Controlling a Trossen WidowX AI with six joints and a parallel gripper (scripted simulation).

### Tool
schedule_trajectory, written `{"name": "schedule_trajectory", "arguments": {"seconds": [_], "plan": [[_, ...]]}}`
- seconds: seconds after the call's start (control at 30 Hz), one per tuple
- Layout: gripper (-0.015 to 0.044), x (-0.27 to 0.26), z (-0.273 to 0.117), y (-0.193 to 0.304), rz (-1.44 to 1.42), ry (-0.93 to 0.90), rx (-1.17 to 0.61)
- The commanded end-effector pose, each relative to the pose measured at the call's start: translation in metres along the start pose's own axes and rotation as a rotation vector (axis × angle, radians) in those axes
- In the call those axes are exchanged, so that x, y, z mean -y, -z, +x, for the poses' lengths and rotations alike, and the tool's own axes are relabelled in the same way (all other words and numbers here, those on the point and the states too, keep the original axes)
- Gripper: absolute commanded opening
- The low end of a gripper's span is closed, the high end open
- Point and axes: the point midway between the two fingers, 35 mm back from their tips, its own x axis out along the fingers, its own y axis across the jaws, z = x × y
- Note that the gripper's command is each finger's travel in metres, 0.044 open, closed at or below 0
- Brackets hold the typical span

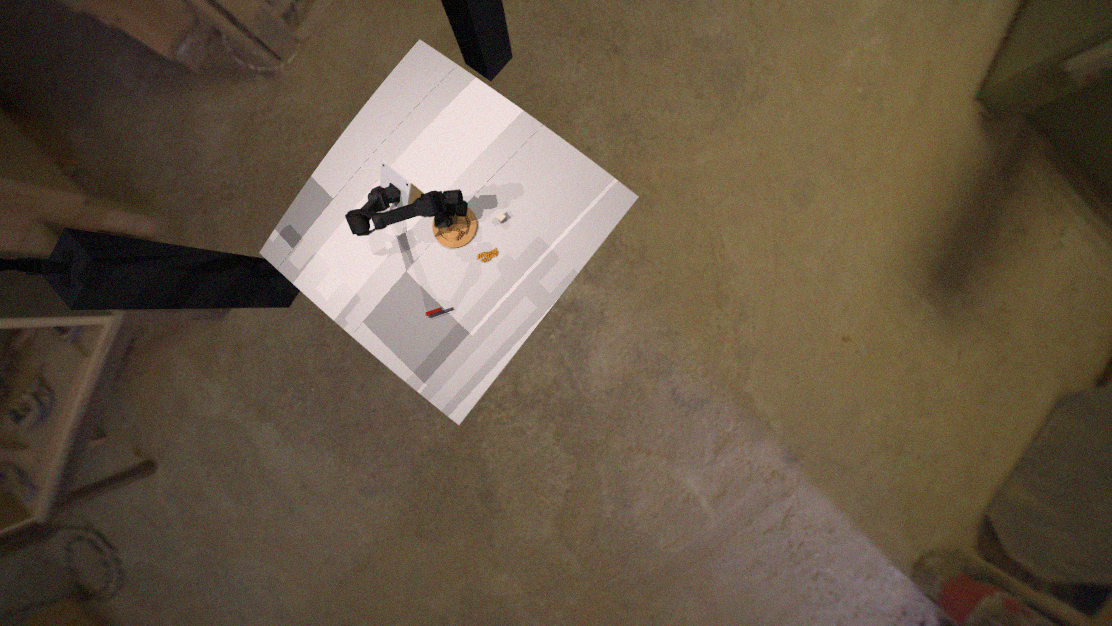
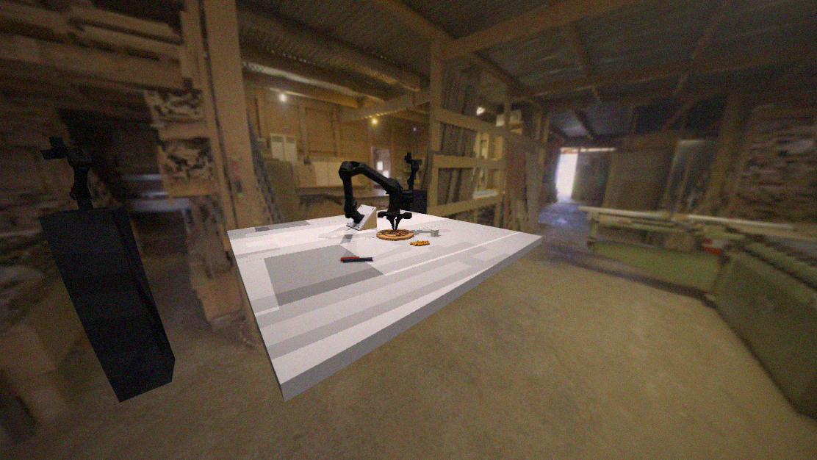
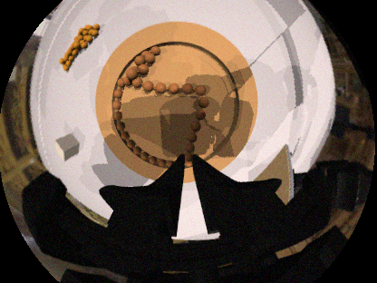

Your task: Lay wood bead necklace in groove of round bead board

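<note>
Wood bead necklace (image 1: 464, 232) (image 2: 390, 231) (image 3: 160, 88) partly follows the groove; your gripper (image 1: 445, 223) (image 2: 394, 229) (image 3: 188, 158) pinches one end. Orange beads (image 1: 487, 255) (image 2: 419, 243) (image 3: 84, 42) lie outside the round board's rim (image 1: 454, 245) (image 2: 394, 238) (image 3: 106, 102).

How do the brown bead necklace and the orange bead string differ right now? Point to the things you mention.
The brown necklace (image 3: 173, 89) lies on the round board (image 1: 455, 243) (image 2: 381, 235) (image 3: 248, 97); the orange string (image 1: 487, 255) (image 2: 419, 243) (image 3: 82, 42) lies off it, on the table.
The brown necklace is spread out, partly along the groove; the orange string is bunched into a narrow clump.
The hand's (image 3: 188, 158) tips are at the brown necklace, away from the orange string.
Both have round beads.
</note>
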Motion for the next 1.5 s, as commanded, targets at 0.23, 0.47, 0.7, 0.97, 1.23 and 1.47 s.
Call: {"name": "schedule_trajectory", "arguments": {"seconds": [0.23, 0.47, 0.7, 0.97, 1.23, 1.47], "plan": [[0.0, 0.0, 0.0, 0.0, 0.0, 0.0, 0.0], [0.0, 0.0, -0.002, 0.0, -0.001, 0.0, 0.002], [0.0, 0.004, -0.006, 0.002, -0.003, 0.001, 0.005], [0.0, 0.013, -0.006, 0.007, -0.003, 0.001, 0.005], [0.0026, 0.012, -0.001, 0.007, 0.0, -0.003, 0.006], [0.021, 0.012, -0.001, 0.007, 0.0, -0.003, 0.006]]}}
